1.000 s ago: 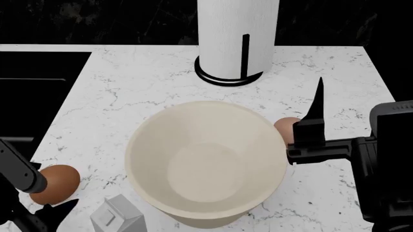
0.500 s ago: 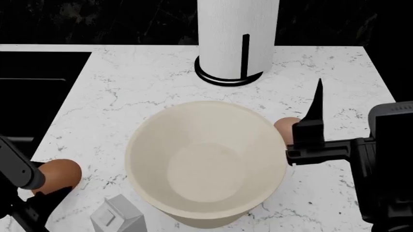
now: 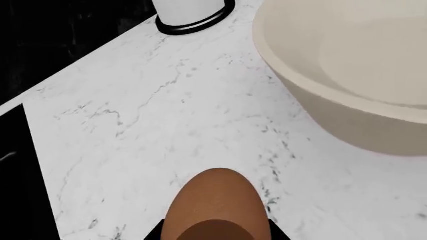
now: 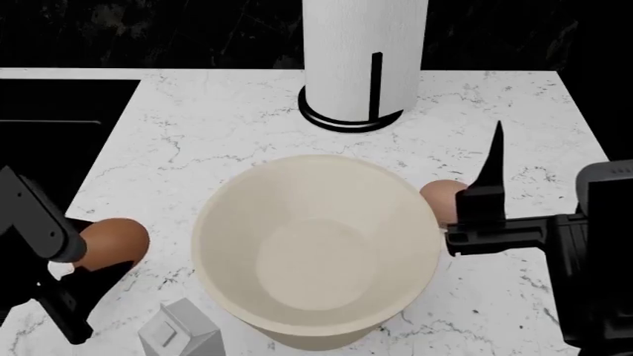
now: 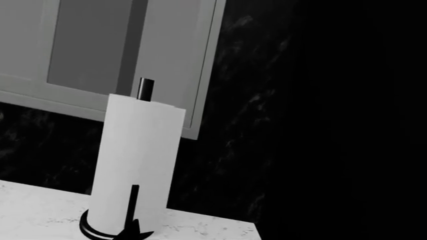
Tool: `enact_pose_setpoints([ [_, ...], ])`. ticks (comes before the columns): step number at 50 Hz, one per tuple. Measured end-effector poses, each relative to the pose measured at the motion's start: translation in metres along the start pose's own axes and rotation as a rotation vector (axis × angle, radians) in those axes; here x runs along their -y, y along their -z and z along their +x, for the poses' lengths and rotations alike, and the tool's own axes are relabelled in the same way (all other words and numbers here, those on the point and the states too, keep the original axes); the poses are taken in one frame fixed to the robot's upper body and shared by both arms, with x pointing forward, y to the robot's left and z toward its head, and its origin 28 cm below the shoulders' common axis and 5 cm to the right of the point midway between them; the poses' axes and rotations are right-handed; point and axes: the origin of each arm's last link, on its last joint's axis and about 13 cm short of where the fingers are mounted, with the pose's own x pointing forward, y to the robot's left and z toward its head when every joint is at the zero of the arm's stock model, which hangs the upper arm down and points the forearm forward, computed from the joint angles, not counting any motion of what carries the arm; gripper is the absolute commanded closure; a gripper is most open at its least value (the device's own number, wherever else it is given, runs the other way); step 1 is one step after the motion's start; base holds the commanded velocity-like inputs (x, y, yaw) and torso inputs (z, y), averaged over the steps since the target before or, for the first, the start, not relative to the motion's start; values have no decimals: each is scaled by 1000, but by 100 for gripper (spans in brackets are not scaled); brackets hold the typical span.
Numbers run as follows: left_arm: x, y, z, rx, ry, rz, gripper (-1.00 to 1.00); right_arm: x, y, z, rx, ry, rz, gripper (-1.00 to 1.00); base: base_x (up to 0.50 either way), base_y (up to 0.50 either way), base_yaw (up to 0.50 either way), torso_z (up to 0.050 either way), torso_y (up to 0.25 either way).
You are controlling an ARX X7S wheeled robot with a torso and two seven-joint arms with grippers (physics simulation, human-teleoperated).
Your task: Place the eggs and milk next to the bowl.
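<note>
The large cream bowl [image 4: 316, 252] stands mid-counter and also shows in the left wrist view [image 3: 353, 75]. My left gripper [image 4: 104, 256] is shut on the reddish-brown egg [image 4: 117, 239], held left of the bowl and apart from it. In the left wrist view the egg [image 3: 217, 207] fills the space between the jaws. The paler egg [image 4: 440, 196] lies on the counter against the bowl's right side, just beside my right gripper [image 4: 490, 167], which is open and holds nothing. The grey milk carton [image 4: 183, 334] stands at the near edge, front-left of the bowl.
A tall white paper-towel roll [image 4: 364, 59] on a black holder stands behind the bowl; it also shows in the right wrist view [image 5: 137, 165]. A black sunken area [image 4: 50, 133] borders the white marble counter [image 4: 207, 141] on the left. A dark wall lies behind.
My left gripper has carried the reddish-brown egg away from the near edge and slightly right, closer to the bowl. My right gripper has shifted a little to the right.
</note>
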Motion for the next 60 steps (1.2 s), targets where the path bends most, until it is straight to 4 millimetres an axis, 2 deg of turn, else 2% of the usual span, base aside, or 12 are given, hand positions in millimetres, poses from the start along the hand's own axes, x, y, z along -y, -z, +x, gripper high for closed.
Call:
enact_pose_setpoints([
  [26, -1, -11, 24, -2, 71, 41, 100, 2, 0, -2, -1, 10, 1, -100, 0, 0, 0, 0, 0],
  [60, 5, -6, 41, -18, 115, 62, 100, 3, -4, -4, 2, 16, -8, -100, 0, 0, 0, 0, 0],
])
